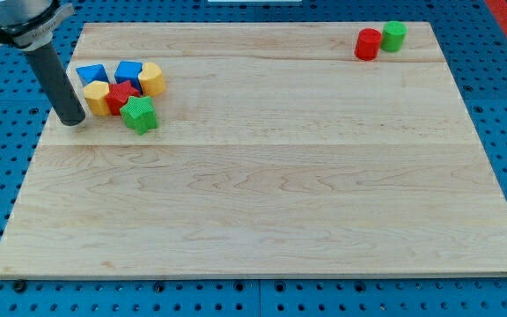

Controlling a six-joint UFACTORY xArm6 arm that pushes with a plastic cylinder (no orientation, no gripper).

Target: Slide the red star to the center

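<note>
Red star (122, 94) sits near the view's upper left of the counter (262, 194), packed in a tight cluster. Touching it: yellow block (97, 98) on its left, green star (138, 114) at lower right, yellow block (151, 78) at upper right. Two blue blocks behind it, one (91, 74) left, one (128, 70) right; exact shapes hard to make out. The rod's tip (73, 121) rests on the counter just left of the cluster, beside the left yellow block, contact not clear. No hand on this arm, just the dark rod, nothing held. Far off at the view's top right: red cylinder (368, 44) and green cylinder (394, 36), side by side. No containers on the counter.
</note>
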